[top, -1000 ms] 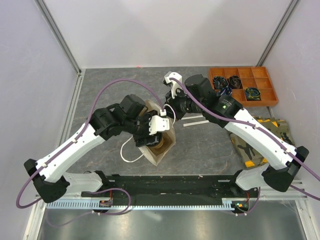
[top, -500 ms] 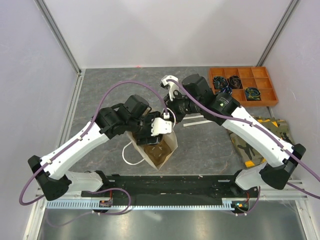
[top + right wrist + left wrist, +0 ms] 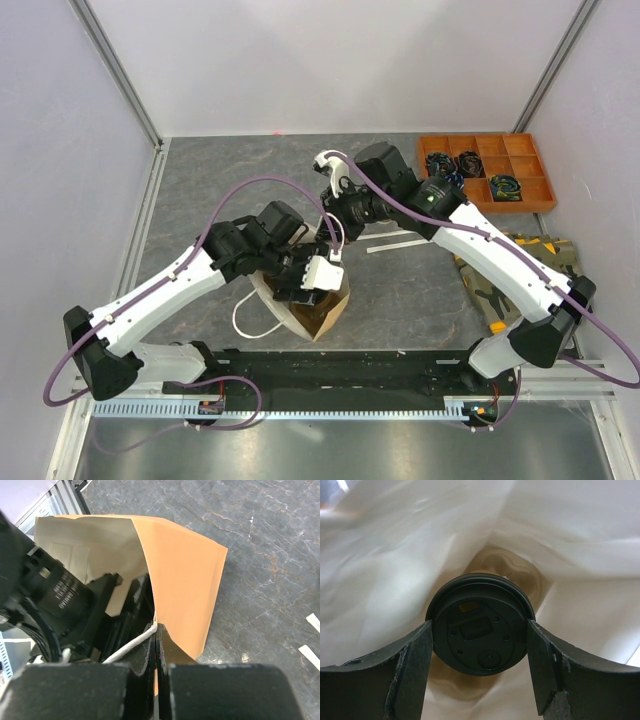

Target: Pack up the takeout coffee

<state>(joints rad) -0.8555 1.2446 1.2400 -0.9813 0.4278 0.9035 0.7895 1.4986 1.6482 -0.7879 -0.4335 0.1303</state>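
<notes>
As the left gripper (image 3: 480,630) is sinking deeper into the paper bag (image 3: 325,315) than it was a second ago, the bag itself is sliding toward the near edge and a little to the left. The left fingers (image 3: 415,655) are standing wide and clasping one lidded cup (image 3: 485,642) by the sides of its black lid (image 3: 470,597). The cup is sitting upright well inside the bag, with pale paper walls all around it. I am judging from this that the cup is nearing the bottom and that letting go is the step now due. Whether it is already resting on anything I cannot tell, since only a brownish blur is showing beneath it.

At the far rim of the bag's mouth, the right gripper (image 3: 156,635) is following the bag nearward. It is clenched tight on the bag's rim together with a white handle (image 3: 127,647), and so is keeping the mouth open.

Counting from left to right:
- One free handle loop (image 3: 245,315) is lying on the table (image 3: 200,180).
- One bag is standing, with one cup and one lid showing inside it.
- Two white strips are lying to the right of the bag.
- One orange compartment tray (image 3: 528,165) is sitting at the far right.
- One camouflage cloth (image 3: 530,270) is lying nearer than the tray.

No other cups are showing.
</notes>
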